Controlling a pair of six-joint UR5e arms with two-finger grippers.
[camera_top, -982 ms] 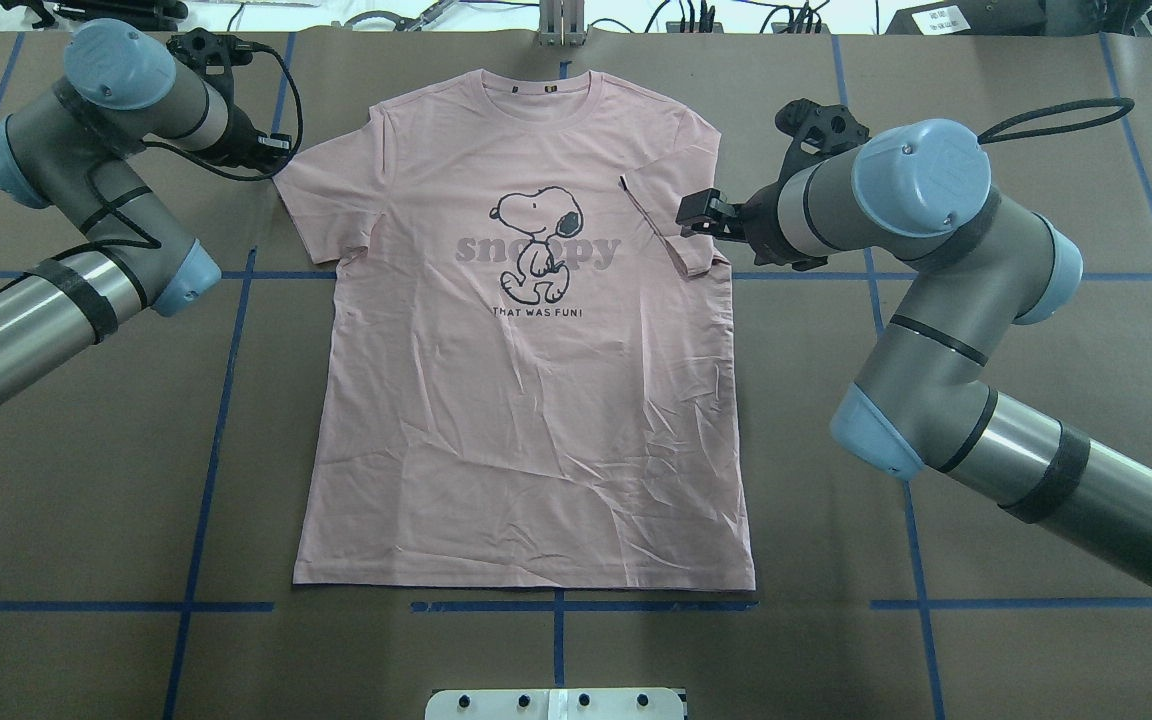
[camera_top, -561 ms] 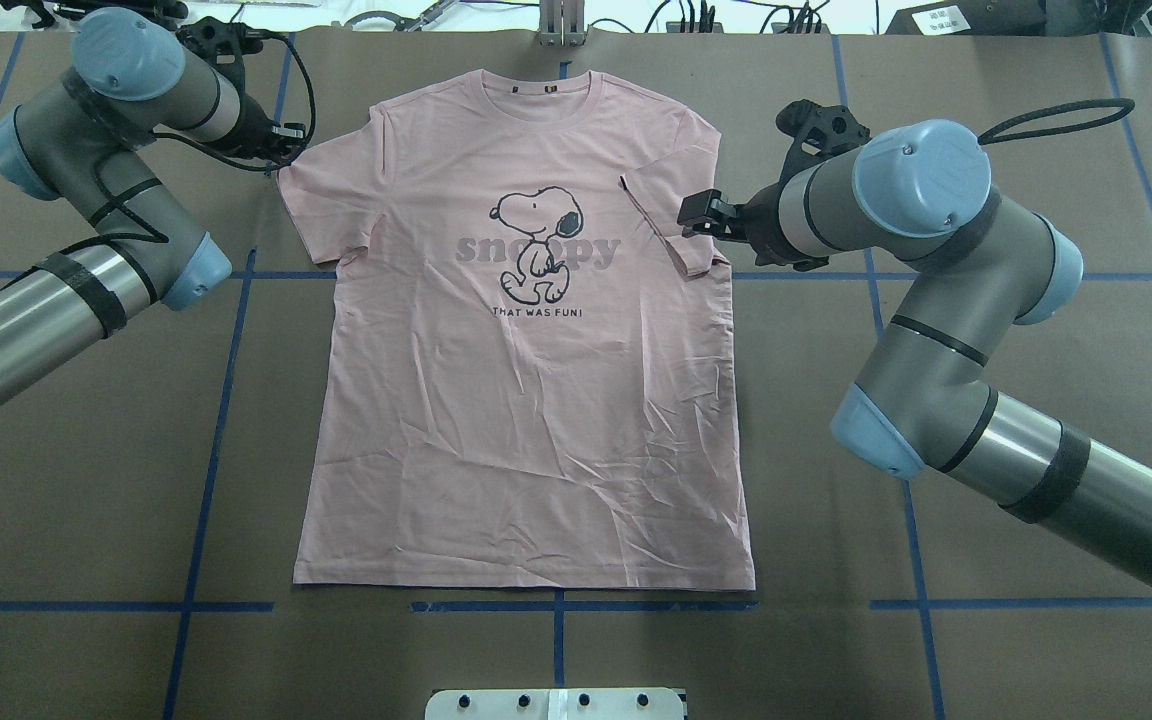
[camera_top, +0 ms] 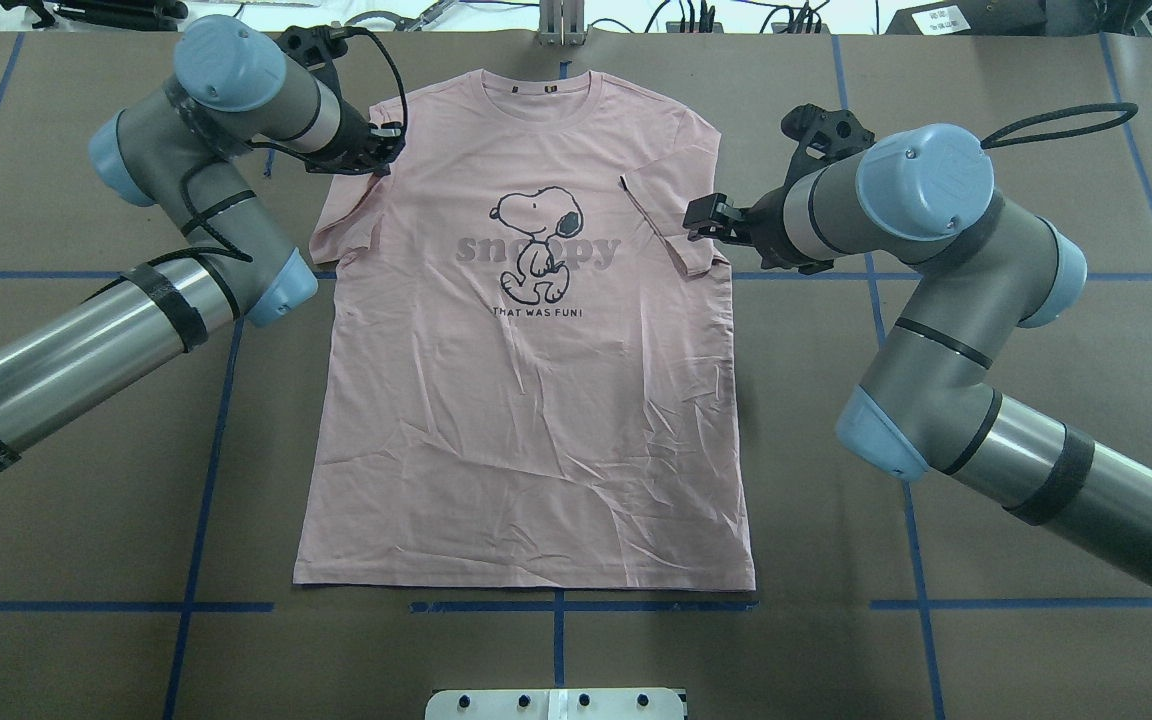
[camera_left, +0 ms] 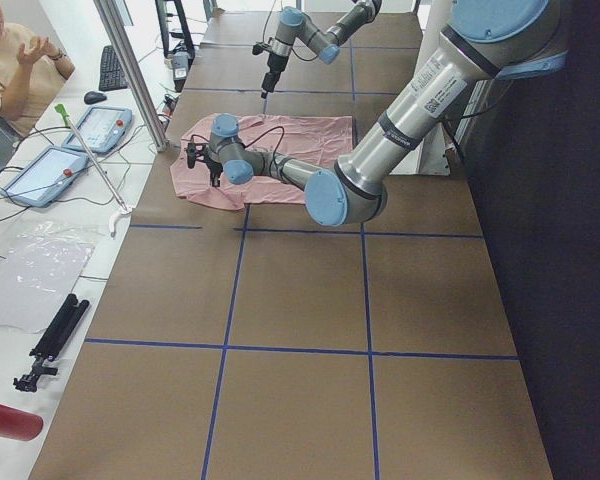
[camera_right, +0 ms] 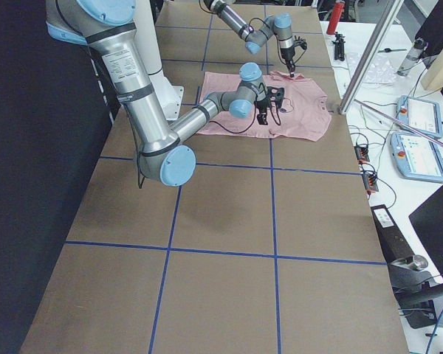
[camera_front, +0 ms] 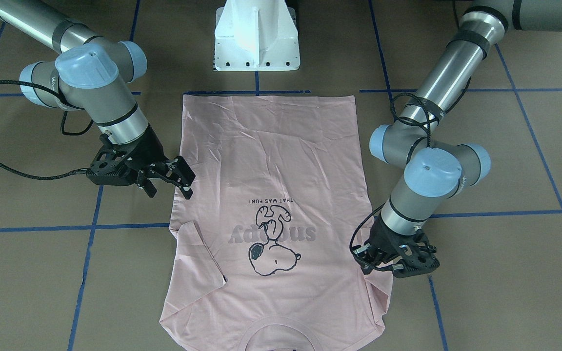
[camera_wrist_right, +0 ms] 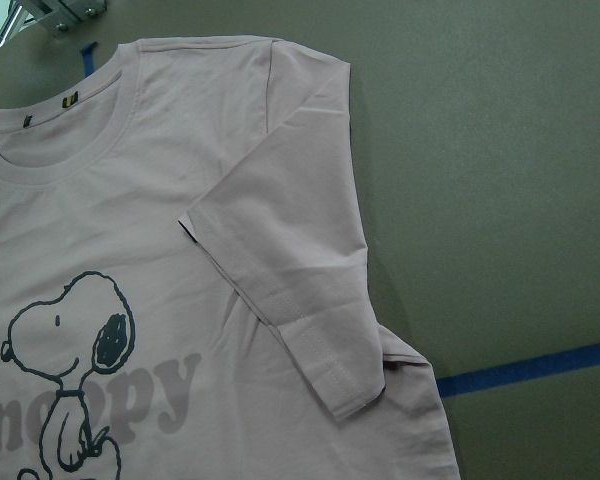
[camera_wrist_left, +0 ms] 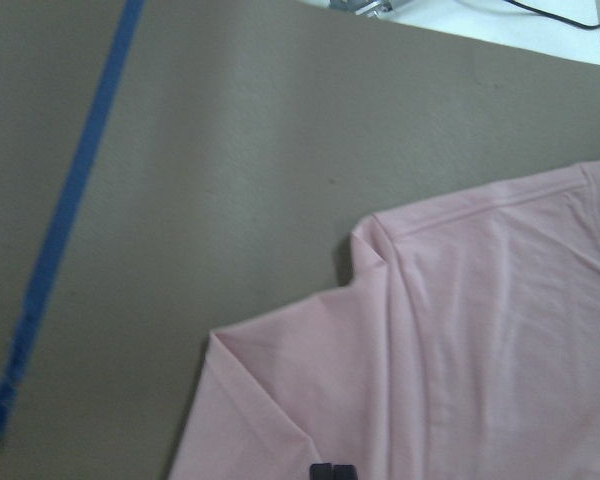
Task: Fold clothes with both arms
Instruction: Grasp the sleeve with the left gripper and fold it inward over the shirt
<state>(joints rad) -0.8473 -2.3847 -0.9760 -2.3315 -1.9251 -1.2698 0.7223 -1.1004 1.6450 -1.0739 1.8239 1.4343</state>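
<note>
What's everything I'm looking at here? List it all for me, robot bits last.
T-shirt: one, pale pink with Snoopy print, flat mid-table.
table: one, brown, under everything.
tape lines: several, blue, gridding the table.
base: one, white, at the shirt's hem end.
person: one, beige top, beyond the table's left end.
control pads: two, grey-blue, near the person.
left arm: one, silver-grey, blue caps; left gripper shut on a sleeve.
right arm: one, same colours; right gripper open beside the other sleeve.
</note>
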